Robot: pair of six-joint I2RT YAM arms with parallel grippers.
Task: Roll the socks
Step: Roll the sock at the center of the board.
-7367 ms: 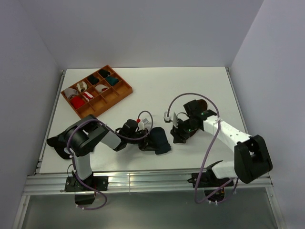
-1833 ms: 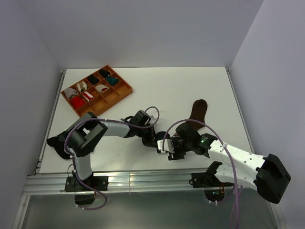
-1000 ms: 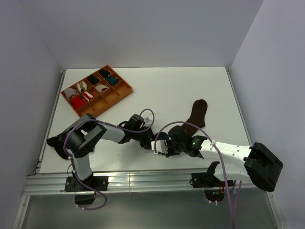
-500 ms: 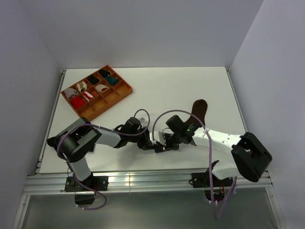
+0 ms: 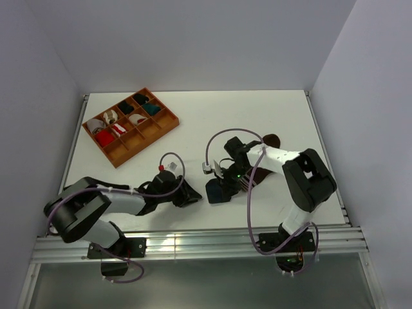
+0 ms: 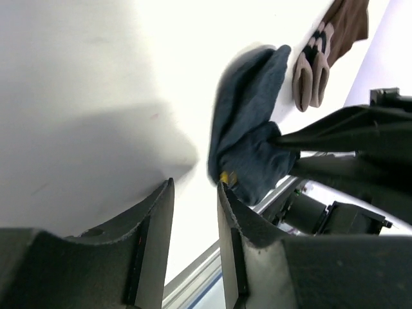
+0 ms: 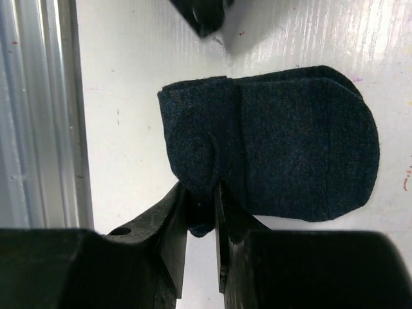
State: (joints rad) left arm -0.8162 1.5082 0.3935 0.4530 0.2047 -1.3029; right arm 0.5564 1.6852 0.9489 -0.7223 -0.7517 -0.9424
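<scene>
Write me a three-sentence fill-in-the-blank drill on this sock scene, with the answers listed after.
1. The right end effector is shut on the navy sock, while the left end effector holds ___.
2. The second sock, which neither end effector touches, is ___ in colour.
3. The divided tray at the table's far left is ___ in colour.

Missing words: nothing; brown; orange

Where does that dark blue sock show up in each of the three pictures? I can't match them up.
Top external: the dark navy sock lies low and centre, between the two arms.
Left wrist: the sock is bunched, upper middle.
Right wrist: the sock is at centre, folded.
Shared landmark: the right pincer, clamped on the sock's edge.
</scene>
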